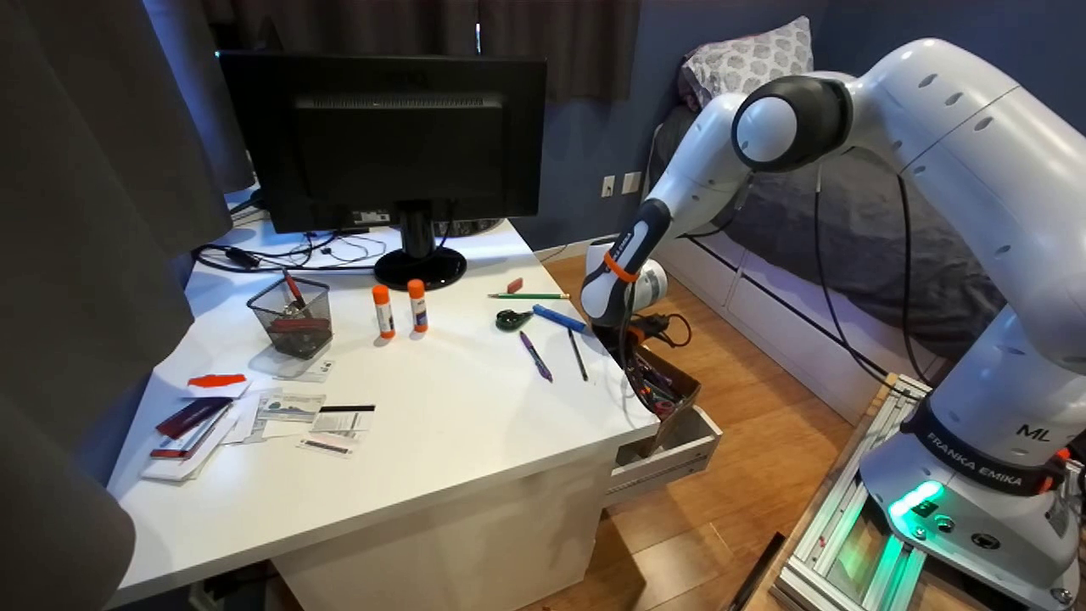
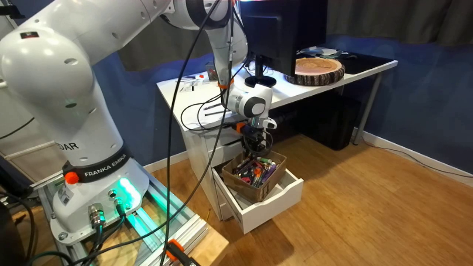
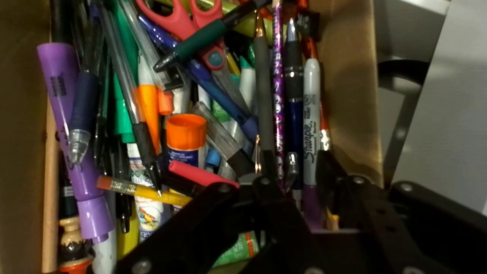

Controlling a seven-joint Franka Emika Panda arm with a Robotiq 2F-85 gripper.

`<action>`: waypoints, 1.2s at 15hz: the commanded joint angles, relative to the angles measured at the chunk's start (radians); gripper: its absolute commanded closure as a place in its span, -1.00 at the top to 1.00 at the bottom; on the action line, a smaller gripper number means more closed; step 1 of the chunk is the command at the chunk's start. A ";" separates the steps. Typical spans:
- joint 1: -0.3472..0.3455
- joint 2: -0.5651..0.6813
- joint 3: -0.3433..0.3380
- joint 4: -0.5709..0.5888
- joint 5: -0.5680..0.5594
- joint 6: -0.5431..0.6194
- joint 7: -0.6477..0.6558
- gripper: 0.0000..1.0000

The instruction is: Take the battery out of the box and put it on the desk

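Note:
The white pull-out drawer (image 2: 273, 208) is open below the white desk (image 1: 475, 407) and also shows in an exterior view (image 1: 666, 473). In it stands a brown cardboard box (image 2: 242, 187) full of pens, markers and glue sticks. My gripper (image 3: 296, 160) is down in this box, near its wall (image 3: 352, 76) on the right of the wrist view. The jaws are part open, above or around a grey Sharpie (image 3: 312, 114), a blue pen (image 3: 294, 110) and a purple patterned pencil (image 3: 279, 83); whether they touch is unclear. I see no battery.
On the desk are a monitor (image 1: 386, 144), a mesh basket (image 1: 293, 321), two orange-capped glue sticks (image 1: 384, 312), a purple pen (image 1: 535, 356), a blue marker (image 1: 560, 319) and cards (image 1: 288, 407). The desk edge is close to the arm. Red scissors (image 3: 179, 21) lie in the cardboard box.

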 commanded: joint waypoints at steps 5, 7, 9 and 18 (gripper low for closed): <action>0.012 0.045 -0.003 0.046 -0.007 0.019 -0.019 -0.57; 0.012 0.048 -0.004 0.048 -0.008 0.021 -0.019 -0.55; 0.012 0.050 -0.005 0.050 -0.009 0.023 -0.020 -0.59; 0.015 -0.001 -0.017 -0.006 -0.024 0.038 -0.034 -0.97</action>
